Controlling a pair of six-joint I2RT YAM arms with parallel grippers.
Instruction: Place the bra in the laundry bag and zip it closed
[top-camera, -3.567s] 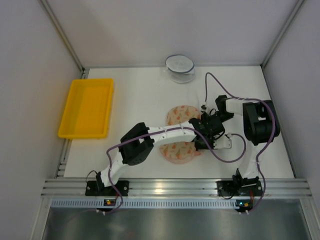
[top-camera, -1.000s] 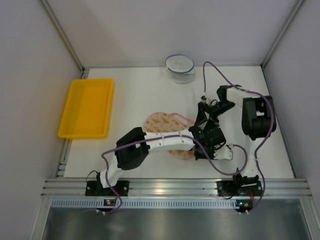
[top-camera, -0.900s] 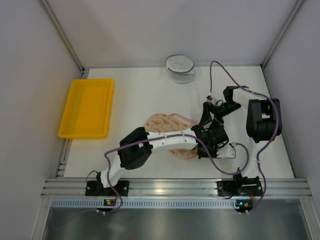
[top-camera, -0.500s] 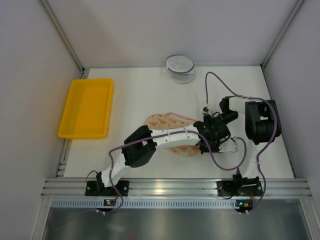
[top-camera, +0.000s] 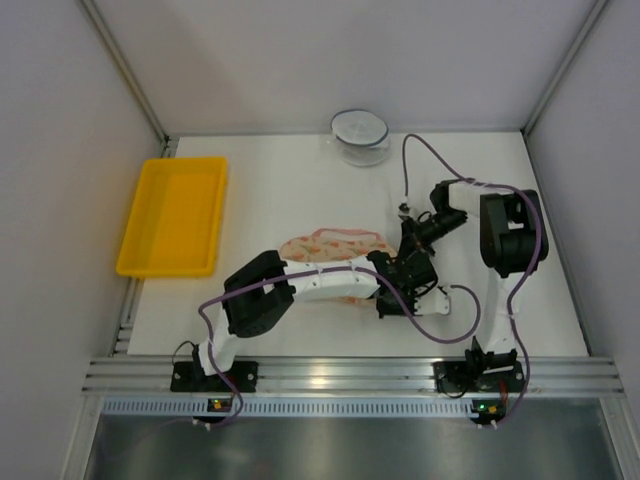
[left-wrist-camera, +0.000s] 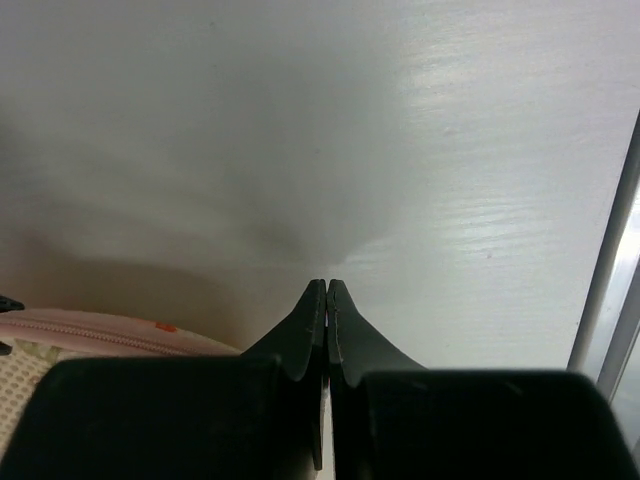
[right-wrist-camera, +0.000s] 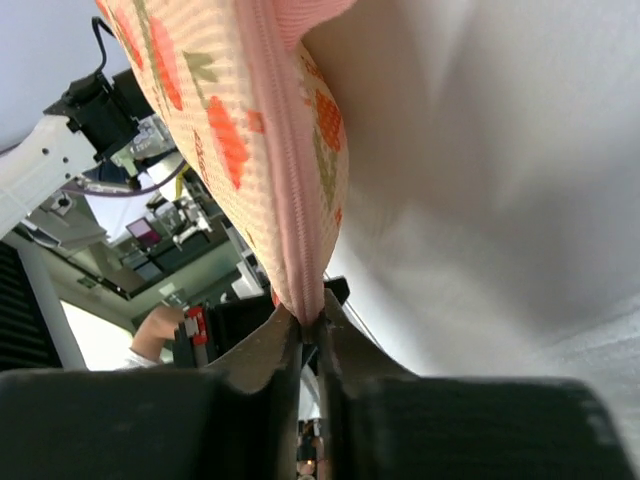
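Note:
The laundry bag (top-camera: 325, 245), cream with pink-orange print and pink zip edging, lies sideways at the table's middle. My right gripper (top-camera: 409, 237) is at its right end; in the right wrist view the gripper (right-wrist-camera: 311, 318) is shut on the bag's (right-wrist-camera: 250, 120) pink zip edge. My left gripper (top-camera: 400, 292) is just in front of the bag's right end. In the left wrist view it (left-wrist-camera: 327, 288) is shut with nothing seen between its fingers, above bare table, the bag (left-wrist-camera: 90, 335) at lower left. The mustard-yellow bra is not in view.
A yellow plastic tray (top-camera: 172, 215) stands at the left edge of the table. A clear round bowl (top-camera: 360, 135) stands at the back middle. The aluminium rail (left-wrist-camera: 610, 290) of the near edge shows at the right of the left wrist view.
The bag lay lengthwise front to back 3.6 s ago; now it is turned sideways and sits further left and back. My right gripper stayed at about the same place.

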